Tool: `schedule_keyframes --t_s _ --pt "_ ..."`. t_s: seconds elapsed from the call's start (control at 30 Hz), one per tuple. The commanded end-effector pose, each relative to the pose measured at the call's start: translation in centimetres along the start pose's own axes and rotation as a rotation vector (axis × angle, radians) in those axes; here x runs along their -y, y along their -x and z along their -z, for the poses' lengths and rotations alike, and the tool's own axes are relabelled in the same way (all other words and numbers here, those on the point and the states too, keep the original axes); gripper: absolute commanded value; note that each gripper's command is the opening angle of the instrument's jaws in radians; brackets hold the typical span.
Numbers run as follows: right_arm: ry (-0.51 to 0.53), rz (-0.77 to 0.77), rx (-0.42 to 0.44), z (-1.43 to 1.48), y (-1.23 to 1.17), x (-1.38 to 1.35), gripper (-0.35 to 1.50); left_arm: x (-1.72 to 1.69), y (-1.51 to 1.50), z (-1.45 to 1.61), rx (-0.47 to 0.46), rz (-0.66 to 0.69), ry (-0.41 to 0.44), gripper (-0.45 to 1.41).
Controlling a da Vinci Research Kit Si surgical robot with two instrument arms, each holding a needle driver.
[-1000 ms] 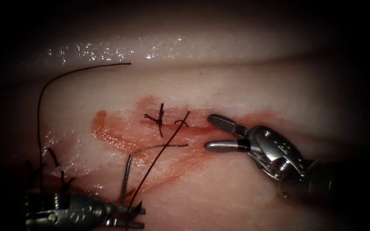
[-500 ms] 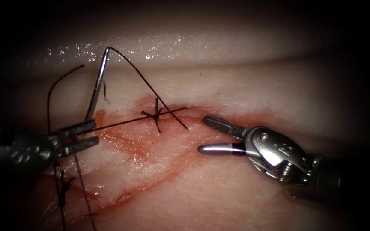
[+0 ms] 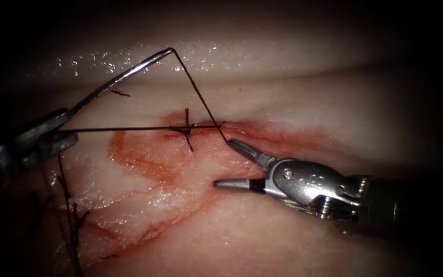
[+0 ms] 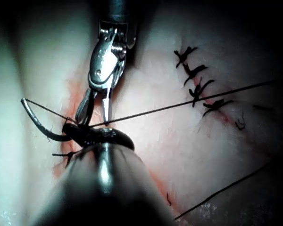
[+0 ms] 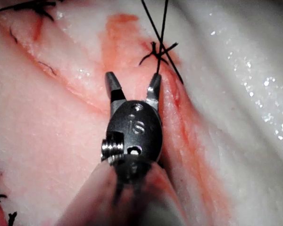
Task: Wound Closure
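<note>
— Left tool? Clamped on the needle near its tip end, clear of the tissue, left of the cut.
— Right tool? Gaping, holding nothing; thread slanting down from the needle's tail, touching the upper jaw.

surroundings: black, unlit | light: glints along far wet ridge

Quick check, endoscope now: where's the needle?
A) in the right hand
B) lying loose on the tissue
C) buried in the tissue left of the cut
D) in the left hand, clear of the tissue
D: the left hand grips the needle near one end, the rest raised off the tissue; the right hand is open, empty.
</note>
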Motion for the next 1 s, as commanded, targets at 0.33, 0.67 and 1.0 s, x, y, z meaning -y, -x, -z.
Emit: schedule_keyframes --t_s 0.33,0.67,1.0 --pt "0.087 0.035 0.057 -0.05 0.00 -0.01 0.57 -0.32 0.29 -0.44 0.027 0.017 0.055 -0.45" --pt "0.090 0.055 0.100 -0.14 0.09 -0.02 0.32 -0.64 0.50 -0.64 0.030 0.052 0.111 -0.45" --pt "0.046 0.080 0.132 -0.23 0.29 0.09 -0.35 -0.66 0.45 -0.65 0.023 0.060 0.118 -0.45"
